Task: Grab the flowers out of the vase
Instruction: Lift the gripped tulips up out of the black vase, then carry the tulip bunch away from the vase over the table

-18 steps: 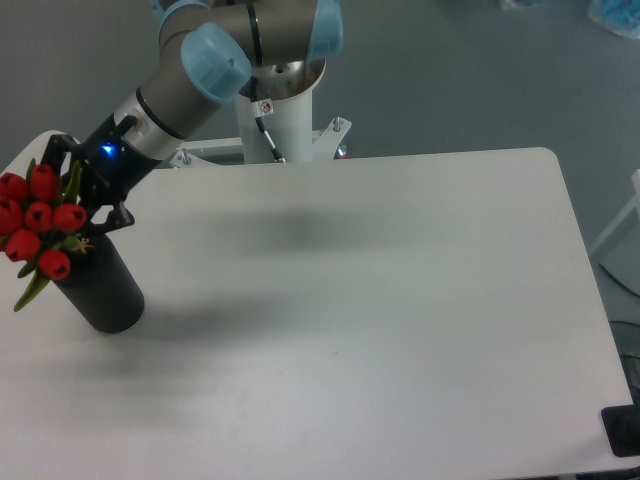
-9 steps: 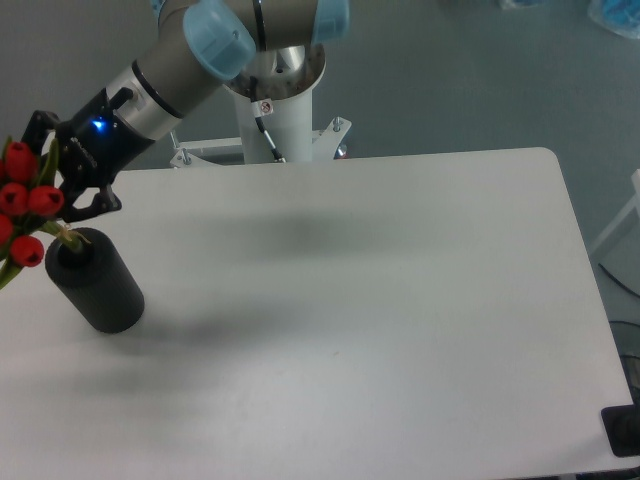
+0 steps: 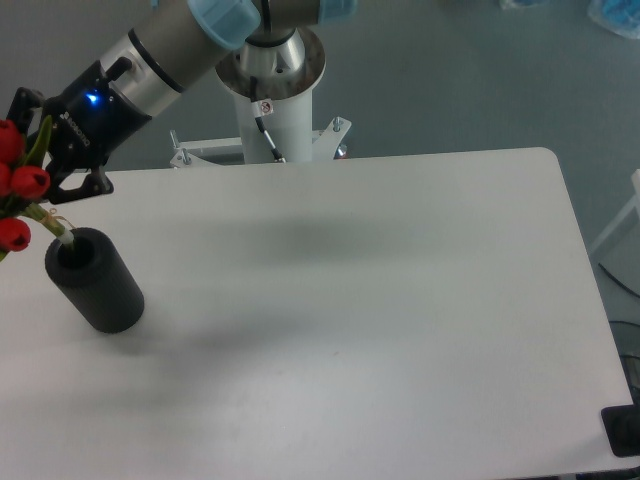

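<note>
The black cylindrical vase stands at the left side of the white table. The flowers, red tulip buds with green leaves, hang at the left frame edge, partly cut off by it. Their pale stems slant down to the vase's mouth, the tips just at the hole. My gripper is shut on the bunch above the vase, its black fingers either side of the leaves.
The arm's white pedestal rises behind the table's far edge. A dark object sits at the table's near right corner. Grey floor lies beyond the table.
The gripper has risen and moved left with the flowers. The bunch has slid up out of the vase until only the stem tips are at its mouth. The vase has stayed put.
</note>
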